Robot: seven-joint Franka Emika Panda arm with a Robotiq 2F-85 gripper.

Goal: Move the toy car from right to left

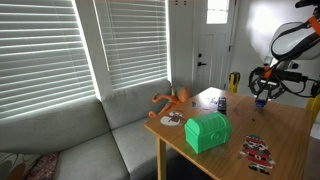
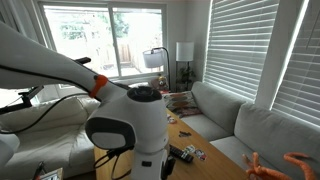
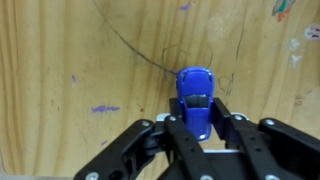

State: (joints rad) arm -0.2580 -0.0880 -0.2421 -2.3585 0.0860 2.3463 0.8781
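The toy car (image 3: pixel 196 85) is a small blue car, seen from above in the wrist view over the wooden table (image 3: pixel 70 60). My gripper (image 3: pixel 200 108) has its two black fingers pressed against the car's sides, shut on it. In an exterior view my gripper (image 1: pixel 262 94) is at the far end of the table (image 1: pixel 285 130), low over its top. I cannot tell whether the car touches the wood. In the other exterior view the car is out of view, below the bottom edge.
A green chest-shaped box (image 1: pixel 207 131) stands near the table's front edge. An orange toy (image 1: pixel 172 100) and a small dark object (image 1: pixel 222 103) are behind it. Flat red-and-white pieces (image 1: pixel 257 150) lie in front. A grey couch (image 1: pixel 90 130) is beside the table.
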